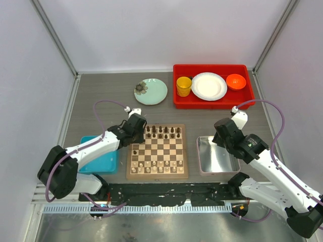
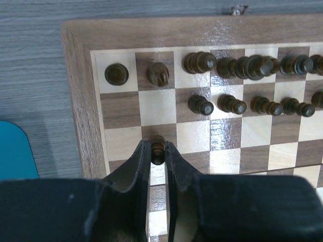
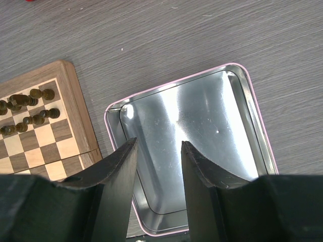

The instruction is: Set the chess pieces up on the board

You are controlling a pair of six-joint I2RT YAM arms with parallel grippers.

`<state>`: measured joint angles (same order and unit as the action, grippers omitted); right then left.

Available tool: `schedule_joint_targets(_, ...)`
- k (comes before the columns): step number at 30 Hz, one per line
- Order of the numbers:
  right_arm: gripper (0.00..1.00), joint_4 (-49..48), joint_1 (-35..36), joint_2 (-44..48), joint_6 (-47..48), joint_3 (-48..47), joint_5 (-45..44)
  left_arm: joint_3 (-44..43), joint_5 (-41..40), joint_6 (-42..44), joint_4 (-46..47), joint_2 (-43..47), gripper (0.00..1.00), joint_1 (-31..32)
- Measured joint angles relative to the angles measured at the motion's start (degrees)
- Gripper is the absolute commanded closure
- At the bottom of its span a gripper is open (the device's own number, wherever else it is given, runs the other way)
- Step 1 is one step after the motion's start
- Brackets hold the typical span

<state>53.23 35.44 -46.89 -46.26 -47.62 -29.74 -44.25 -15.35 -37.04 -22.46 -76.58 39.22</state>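
Clamping a dark piece (image 2: 158, 142), the left hand (image 2: 157, 147) overhangs the board (image 2: 81, 101).

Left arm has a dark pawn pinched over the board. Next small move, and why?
Probably ease the left gripper forward one square and lower it. It is shut on a dark pawn over the third row, and the light square just ahead is empty, right beside the nearest placed pawn. The edge square next to it is empty too, so either would likely do.
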Motion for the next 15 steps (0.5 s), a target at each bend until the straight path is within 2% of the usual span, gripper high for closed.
schedule_joint_targets(15, 0.55, 1.25, 0.00, 0.00, 0.42, -0.07, -0.39, -1.84, 1.22, 0.33, 3.85, -3.96, 0.88, -2.23)
